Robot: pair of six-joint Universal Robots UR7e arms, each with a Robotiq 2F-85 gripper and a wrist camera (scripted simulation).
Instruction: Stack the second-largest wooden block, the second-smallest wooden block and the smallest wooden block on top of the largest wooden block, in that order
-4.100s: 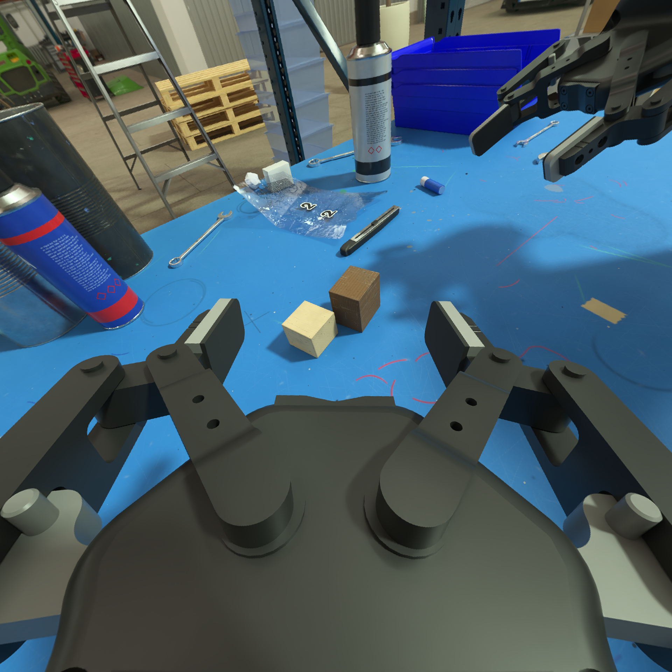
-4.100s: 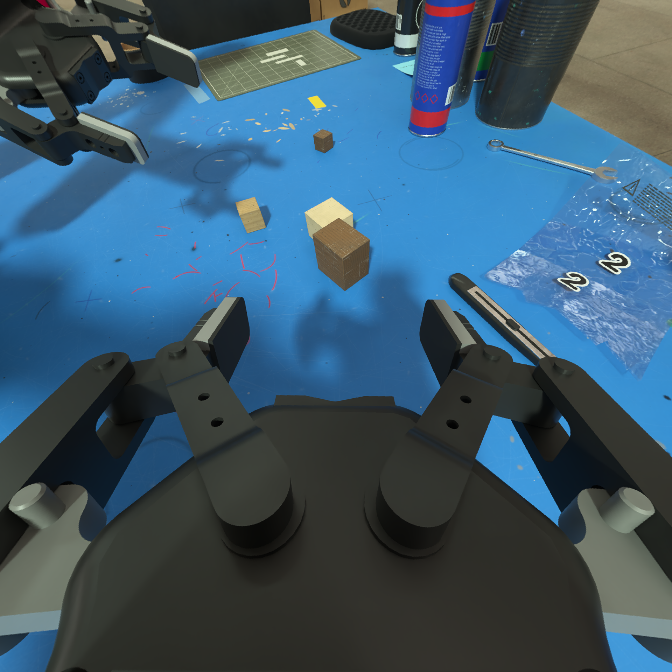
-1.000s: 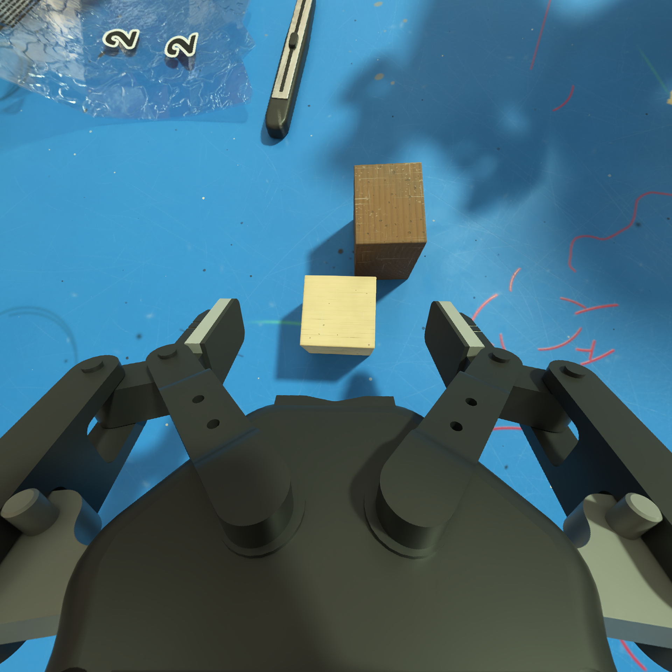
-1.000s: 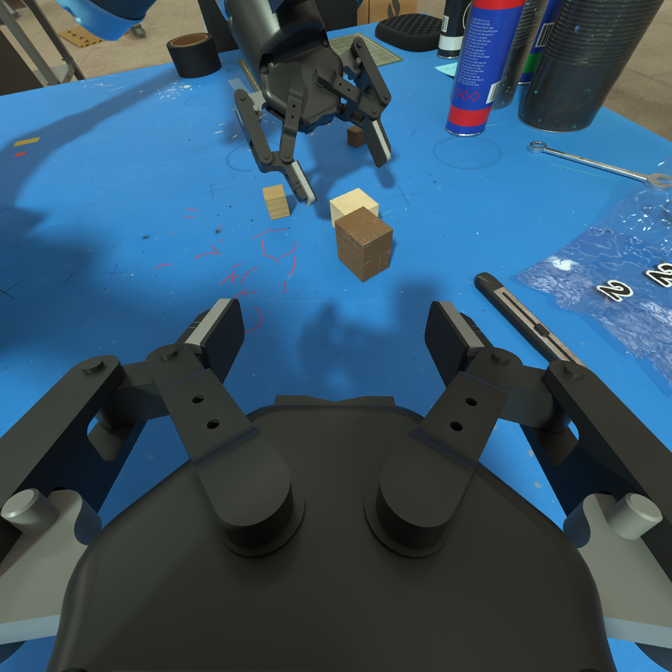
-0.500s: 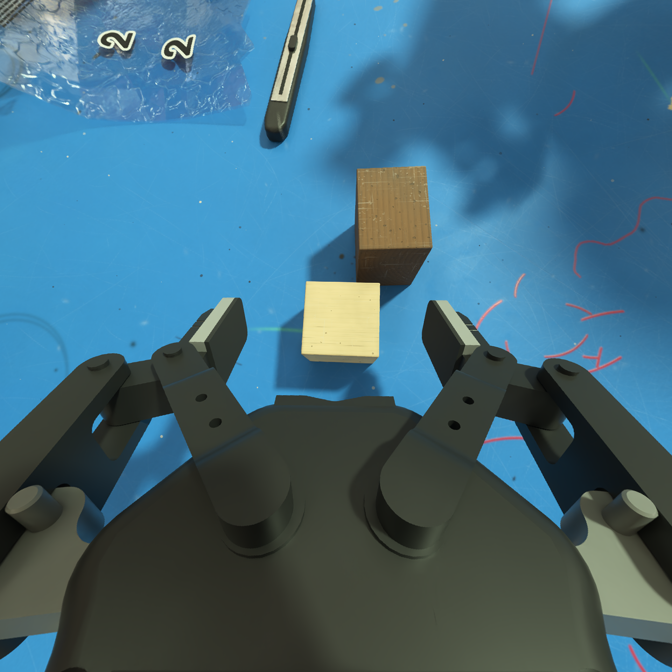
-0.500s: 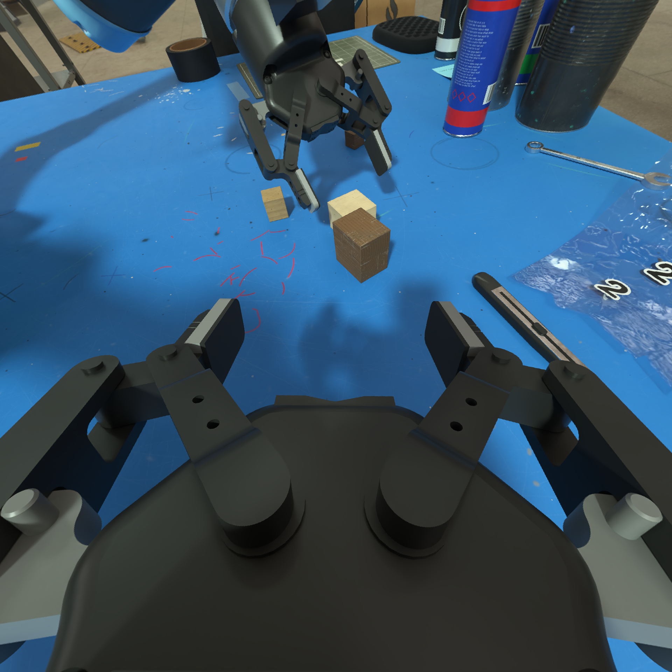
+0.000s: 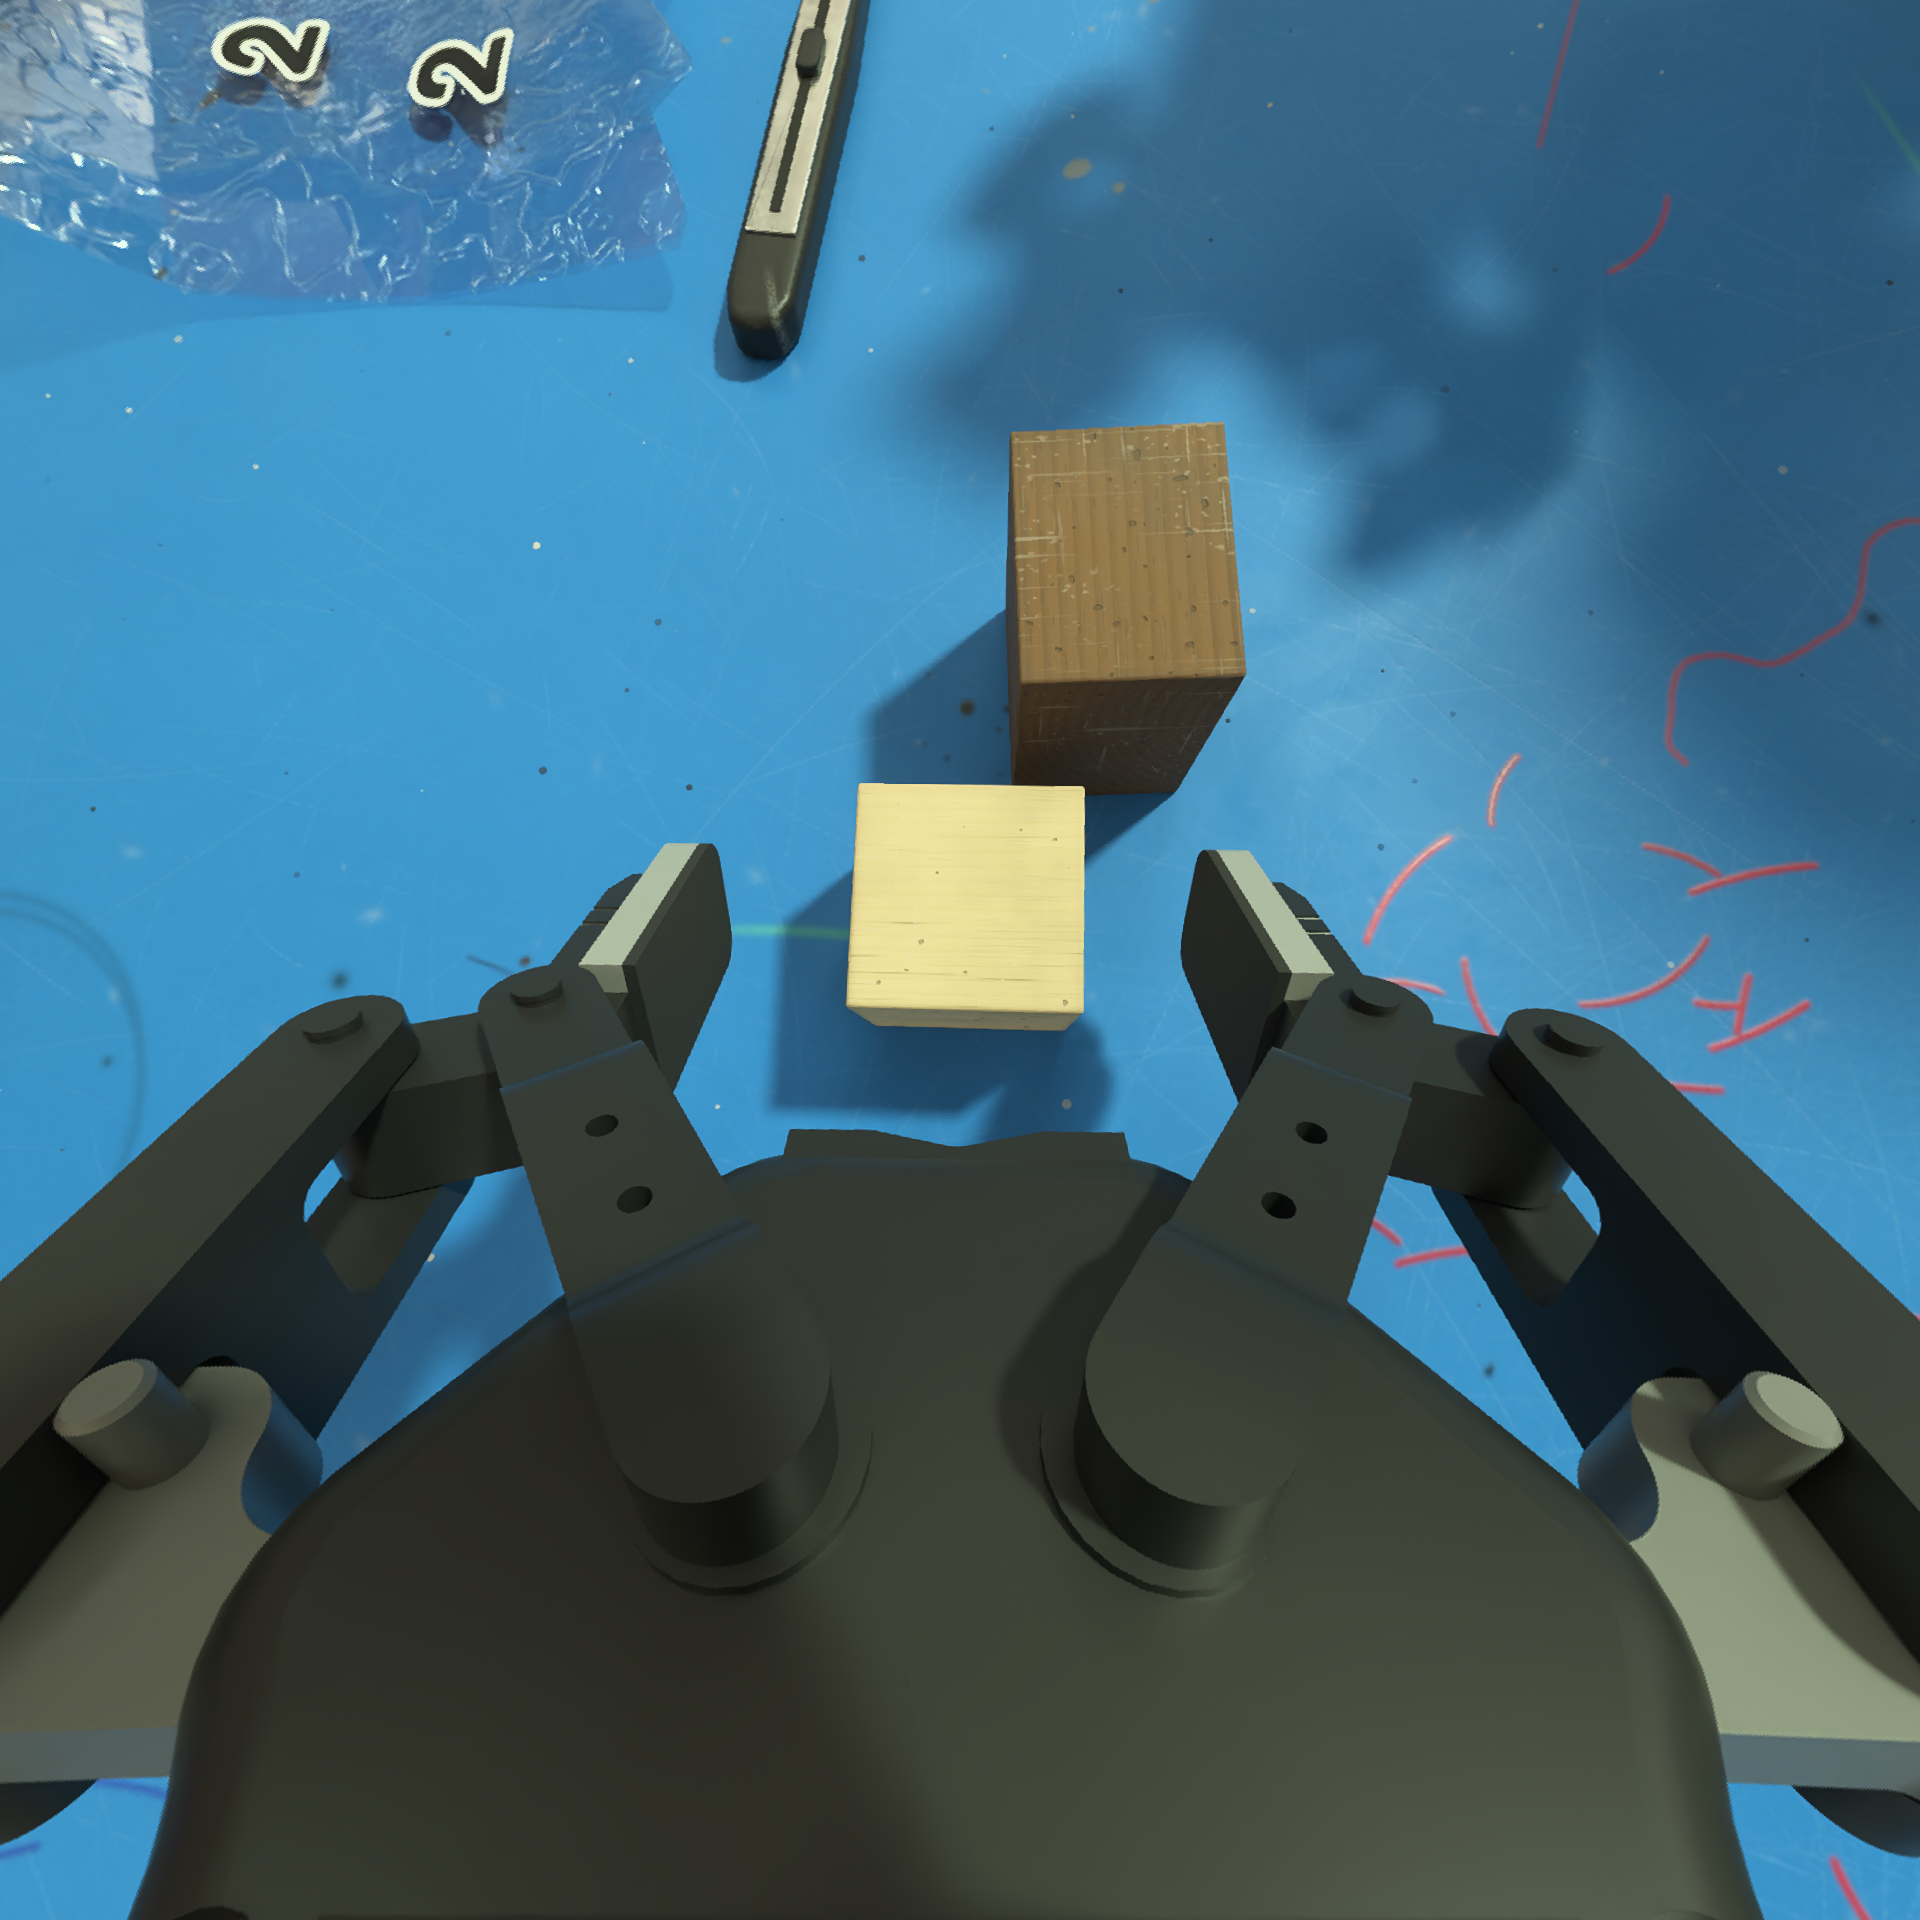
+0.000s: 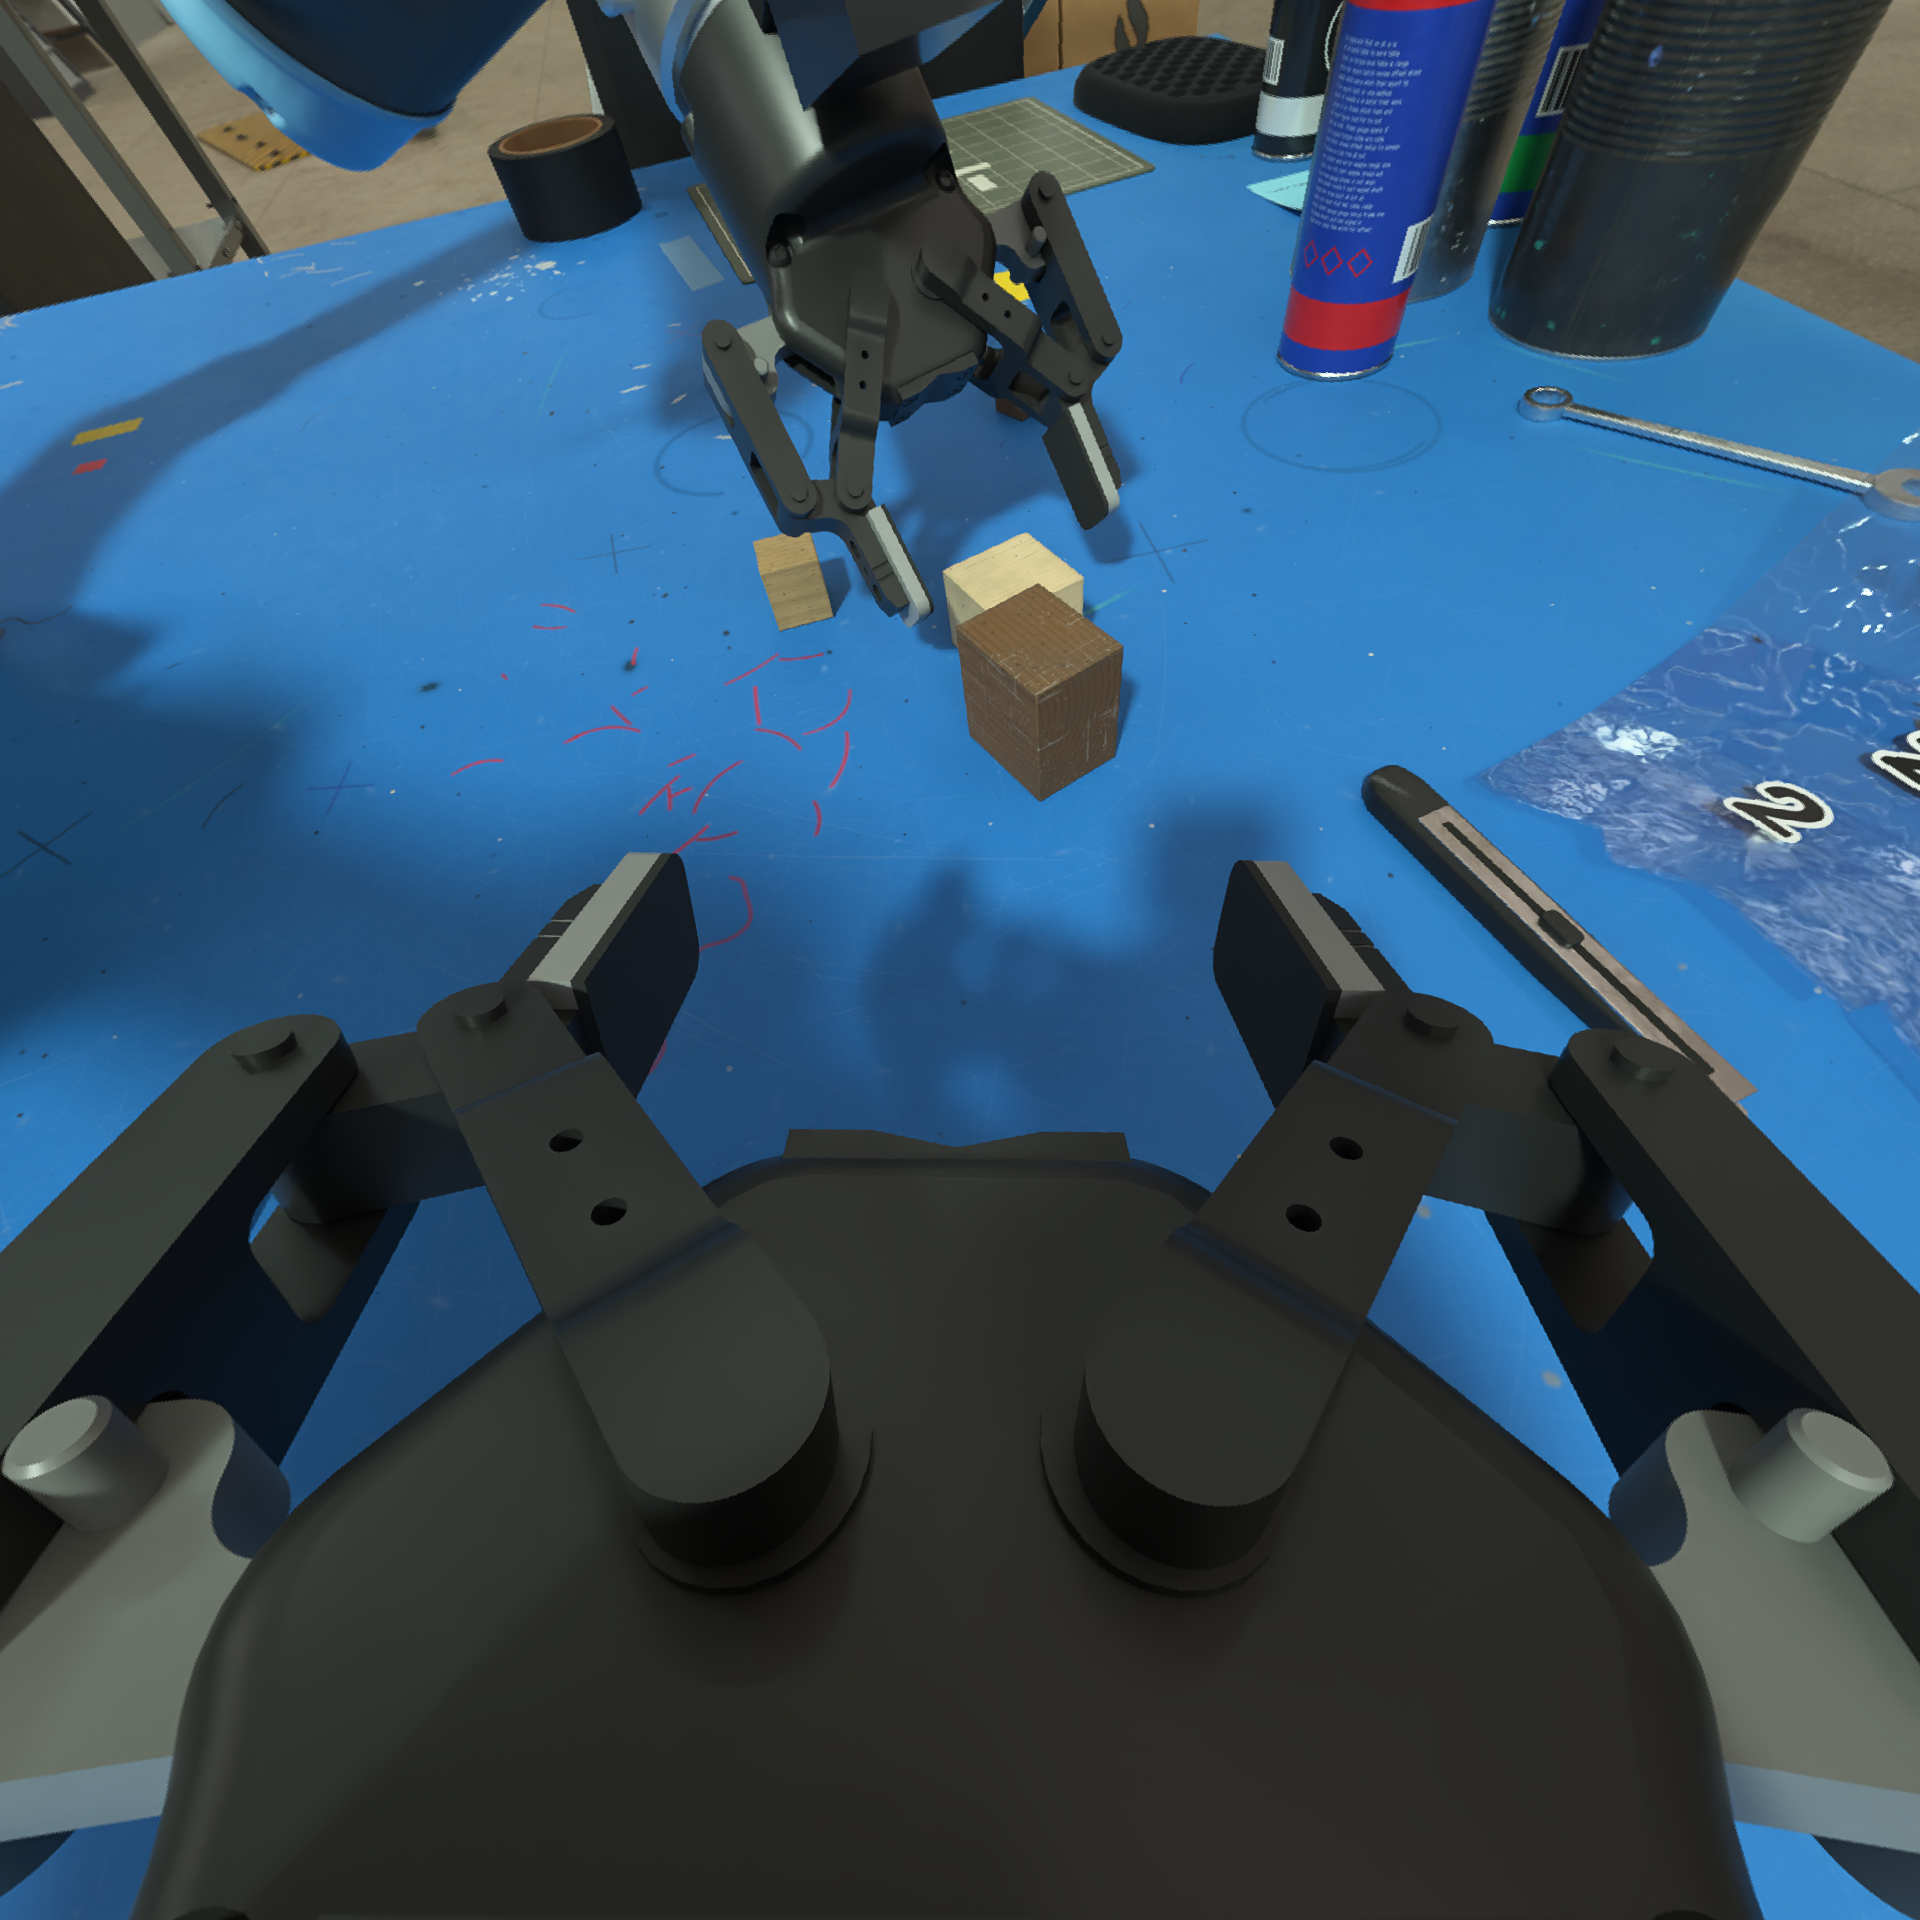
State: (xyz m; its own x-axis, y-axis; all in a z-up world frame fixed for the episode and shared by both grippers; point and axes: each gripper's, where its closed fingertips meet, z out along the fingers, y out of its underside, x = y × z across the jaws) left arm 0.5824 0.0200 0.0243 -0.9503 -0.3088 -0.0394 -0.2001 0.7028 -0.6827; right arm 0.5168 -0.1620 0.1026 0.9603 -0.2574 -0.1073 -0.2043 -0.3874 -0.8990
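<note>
While you look down the left wrist view, the left gripper [image 7: 961, 914] hangs over the blue tabletop [image 7: 416, 623] with its jaws spread wide, one finger on either side of the pale cream block [image 7: 966, 904] and neither pad touching it. Just beyond stands the dark brown block [image 7: 1127, 582], the largest, near corners almost meeting. A black utility knife [image 7: 795, 177] and a clear plastic bag [image 7: 343, 156] lie farther off. In the right wrist view, your right gripper [image 8: 956, 935] hovers well short of the blocks, jaws fully apart and empty. There you see a small tan block [image 8: 793, 580] just beside the left gripper's near finger, with a spray can [image 8: 1351, 187] and a wrench [image 8: 1704, 447] behind.
</note>
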